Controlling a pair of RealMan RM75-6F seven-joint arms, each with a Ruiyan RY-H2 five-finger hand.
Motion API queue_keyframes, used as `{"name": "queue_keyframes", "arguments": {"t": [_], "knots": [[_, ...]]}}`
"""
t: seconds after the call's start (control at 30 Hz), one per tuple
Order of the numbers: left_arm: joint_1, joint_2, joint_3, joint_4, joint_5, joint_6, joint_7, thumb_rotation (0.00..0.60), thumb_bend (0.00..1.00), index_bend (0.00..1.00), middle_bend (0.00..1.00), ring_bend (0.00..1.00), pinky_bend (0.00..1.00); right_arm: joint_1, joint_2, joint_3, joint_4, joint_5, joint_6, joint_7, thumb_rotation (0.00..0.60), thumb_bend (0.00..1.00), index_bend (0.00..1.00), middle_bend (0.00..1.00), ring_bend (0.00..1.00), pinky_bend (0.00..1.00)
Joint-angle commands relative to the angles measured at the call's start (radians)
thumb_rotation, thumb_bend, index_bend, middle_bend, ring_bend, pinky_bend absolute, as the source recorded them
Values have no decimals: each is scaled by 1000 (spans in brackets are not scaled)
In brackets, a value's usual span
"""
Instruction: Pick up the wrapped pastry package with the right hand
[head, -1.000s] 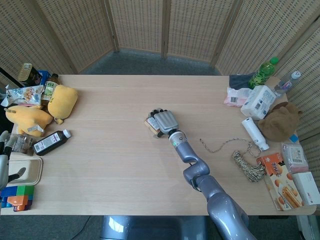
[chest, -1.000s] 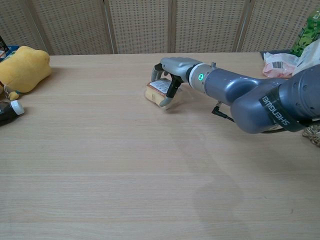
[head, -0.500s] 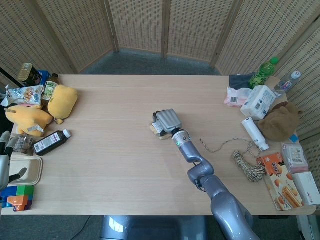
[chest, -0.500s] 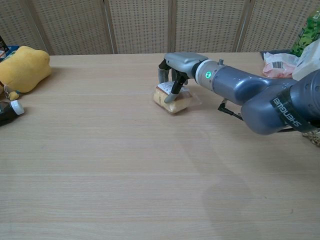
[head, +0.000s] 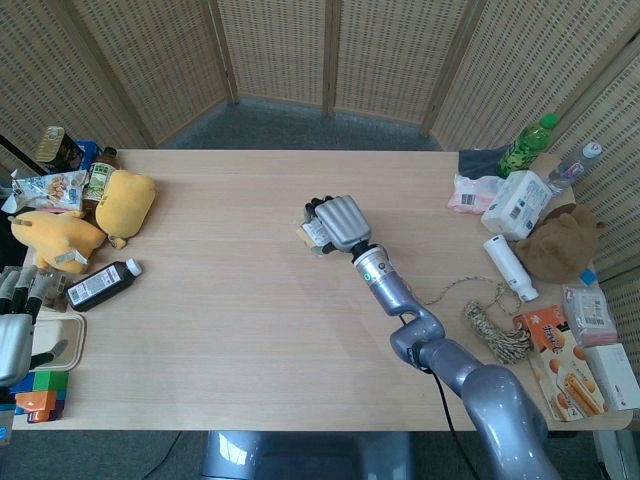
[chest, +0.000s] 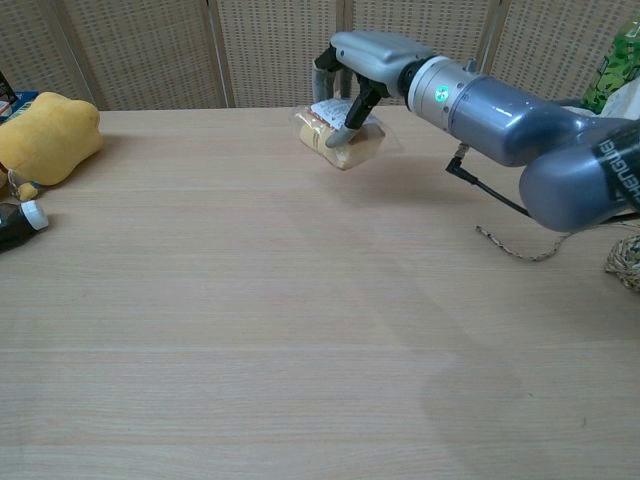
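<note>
The wrapped pastry package (chest: 338, 138) is a clear wrapper with a golden bun and a white label inside. My right hand (chest: 362, 62) grips it, fingers curled around both sides, and holds it lifted off the table. In the head view the right hand (head: 338, 222) covers most of the pastry package (head: 310, 234), which peeks out at its left. My left hand (head: 18, 322) hangs at the far left edge over a beige container, fingers apart and holding nothing.
Yellow plush toys (head: 124, 203), a dark bottle (head: 102, 283) and snack packs crowd the table's left end. A twine bundle (head: 492, 331) with a loose string, a white bottle (head: 510, 267), tissue packs, a green bottle (head: 526, 145) and biscuit boxes (head: 560, 368) sit at the right.
My right hand closed on the pastry package, slid it slightly, then raised it clear of the table. The left hand has come a little further into view.
</note>
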Motion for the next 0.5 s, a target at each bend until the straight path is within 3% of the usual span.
{"name": "queue_keyframes", "arguments": {"t": [0.03, 0.23, 0.33, 0.5], "knots": [[2, 10, 3, -16, 13, 6, -11, 600, 0, 174, 0, 0, 0, -57, 201, 77, -395, 68, 103, -261, 600, 82, 483, 543, 454, 582], [5, 33, 7, -54, 40, 16, -39, 600, 0, 173, 0, 0, 0, -102, 377, 152, -843, 186, 177, -588, 600, 84, 485, 545, 454, 582], [7, 44, 9, -72, 53, 22, -51, 600, 0, 173, 0, 0, 0, -111, 433, 174, -986, 234, 207, -704, 600, 83, 488, 545, 454, 583], [12, 60, 13, -98, 74, 35, -62, 600, 0, 173, 0, 0, 0, -119, 489, 197, -1124, 302, 247, -807, 600, 83, 488, 545, 454, 583]]}}
